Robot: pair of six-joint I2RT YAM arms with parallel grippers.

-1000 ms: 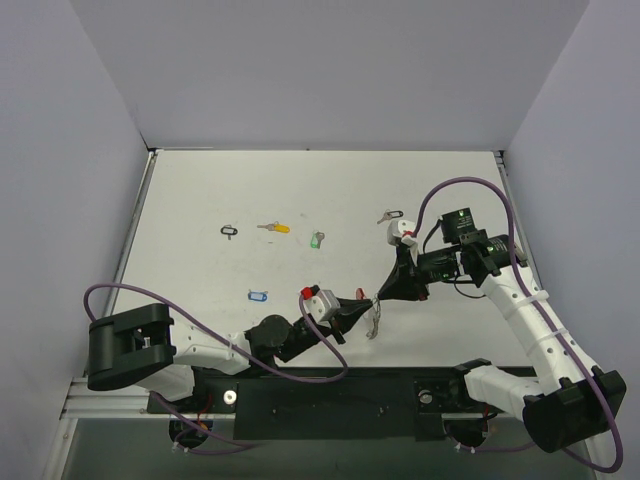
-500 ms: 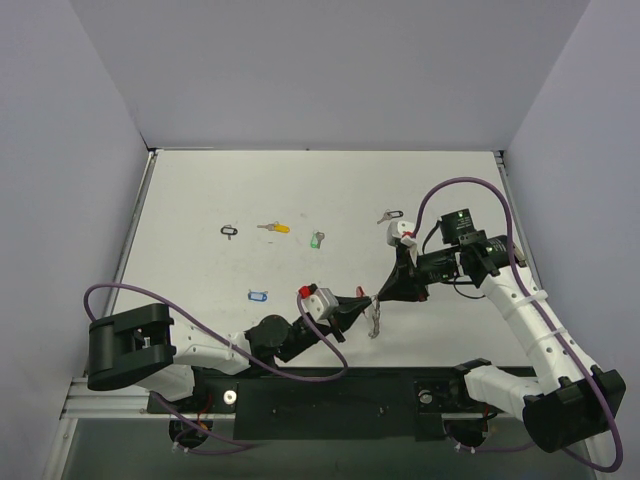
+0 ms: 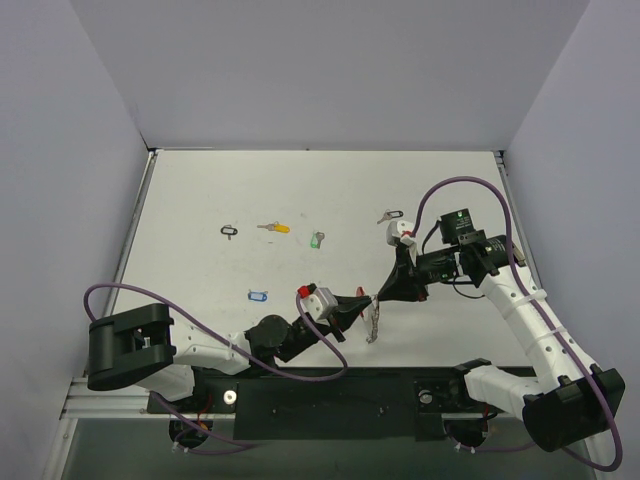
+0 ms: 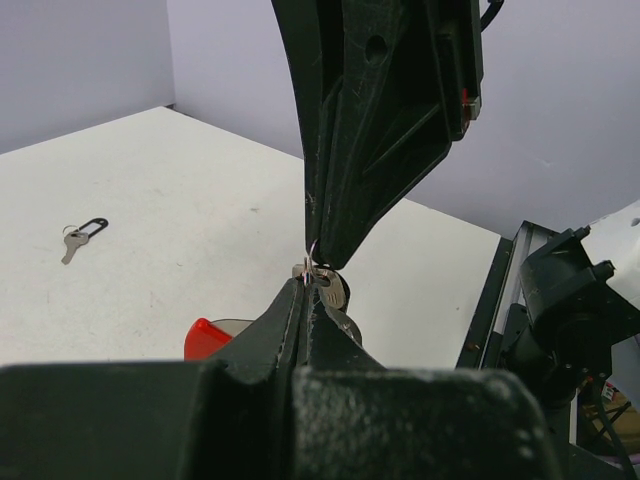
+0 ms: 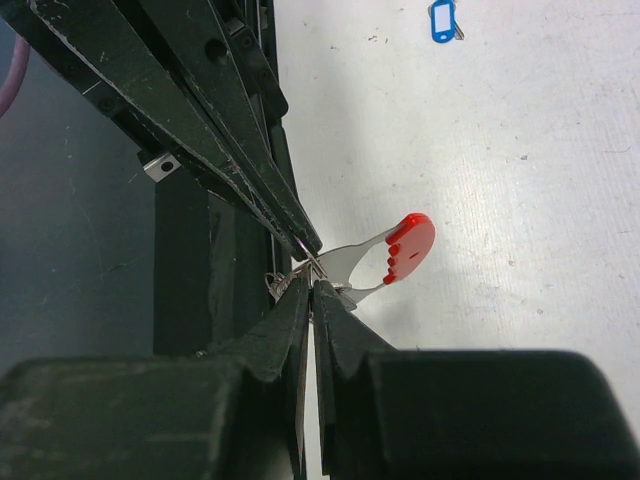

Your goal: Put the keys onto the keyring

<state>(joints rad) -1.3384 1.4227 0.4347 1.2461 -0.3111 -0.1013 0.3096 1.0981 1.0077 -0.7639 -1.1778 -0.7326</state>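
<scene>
My left gripper (image 3: 366,300) and right gripper (image 3: 379,296) meet tip to tip above the table's near middle, both shut on the keyring (image 3: 372,324), whose chain hangs below them. In the left wrist view my left gripper (image 4: 305,274) pinches the silver ring, with a silver key-shaped piece (image 4: 331,291) beside it and the red tag (image 4: 206,338) behind. In the right wrist view my right gripper (image 5: 312,286) pinches the ring next to the red foot-shaped tag (image 5: 411,245). Keys lie on the table: black (image 3: 229,231), yellow (image 3: 276,228), green (image 3: 317,240), blue (image 3: 258,296), black (image 3: 390,215).
The white table (image 3: 300,190) is walled by purple panels on three sides. The arm bases and a black rail (image 3: 330,405) run along the near edge. The left arm's purple cable (image 3: 130,292) loops over the near left.
Almost nothing. The left gripper has shifted very slightly left and the hanging chain has swung a little. Both grippers stay shut on the keyring.
</scene>
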